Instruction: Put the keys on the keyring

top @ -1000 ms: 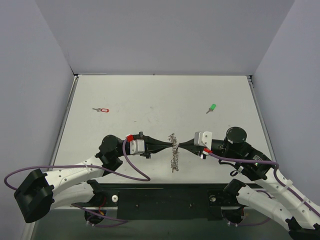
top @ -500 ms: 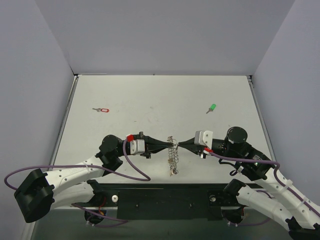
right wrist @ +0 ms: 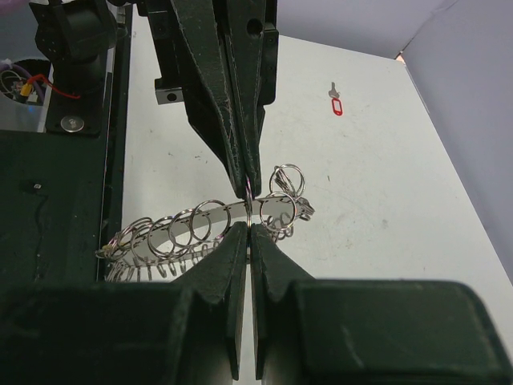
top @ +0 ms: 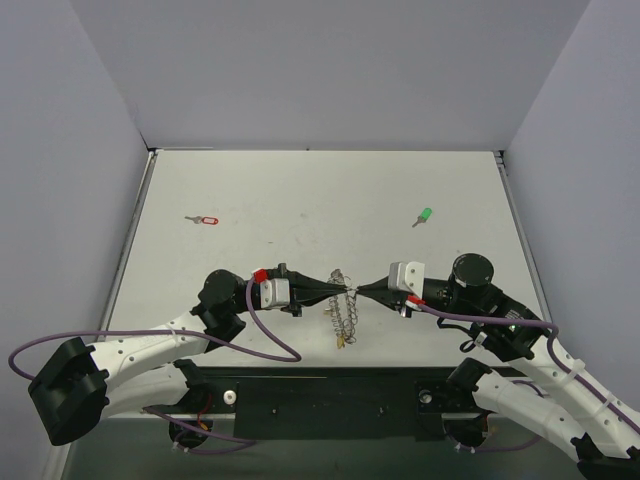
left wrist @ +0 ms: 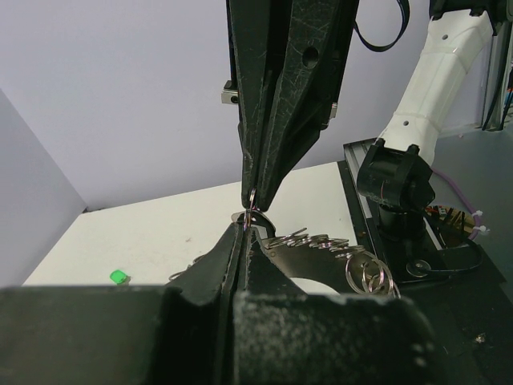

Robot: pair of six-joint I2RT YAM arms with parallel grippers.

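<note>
Silvery, ring-strung keyring (top: 345, 316) dangles, clamped by left gripper (top: 335, 291) and right gripper (top: 362, 291).

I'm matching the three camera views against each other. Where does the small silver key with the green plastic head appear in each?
Top external: the green-headed silver key lies right of centre on the white table.
Left wrist: a small green spot at lower left.
Right wrist: not in it.
Shared landmark: the silvery metal keyring of many small rings, near mid-picture in all three.
</note>
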